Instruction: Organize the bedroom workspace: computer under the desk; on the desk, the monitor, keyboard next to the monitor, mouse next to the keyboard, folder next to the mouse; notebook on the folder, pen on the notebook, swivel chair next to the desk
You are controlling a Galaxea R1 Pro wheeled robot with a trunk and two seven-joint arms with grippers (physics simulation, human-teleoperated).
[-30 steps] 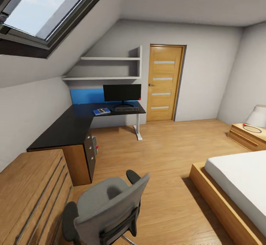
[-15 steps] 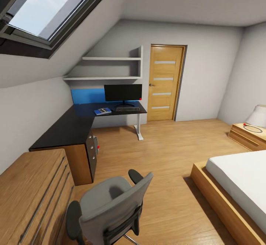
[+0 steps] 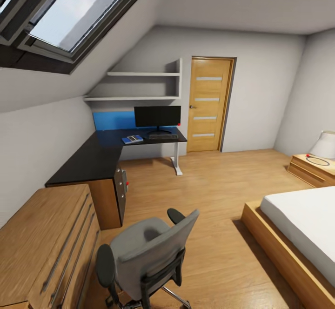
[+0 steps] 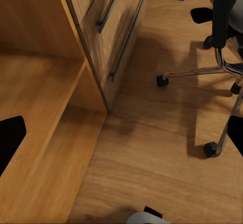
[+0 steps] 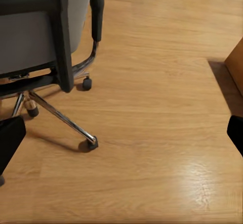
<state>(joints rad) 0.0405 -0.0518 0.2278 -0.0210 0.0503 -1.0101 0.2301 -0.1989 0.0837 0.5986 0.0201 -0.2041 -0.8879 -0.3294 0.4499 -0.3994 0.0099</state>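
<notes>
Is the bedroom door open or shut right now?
Shut. The wooden door sits flush inside its frame in the head view, with no gap showing around its edges.

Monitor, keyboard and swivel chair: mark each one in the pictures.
monitor [image 3: 157, 116], head view, middle of the black screen.
keyboard [image 3: 163, 137], head view, middle of its top, on the desk before the monitor.
swivel chair [image 3: 153, 252], head view, grey back of the backrest.

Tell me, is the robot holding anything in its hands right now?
No, nothing is held. Both end effectors are open over the wooden floor, with the swivel chair close by. Fingertips show at the picture edges, left and right.
</notes>
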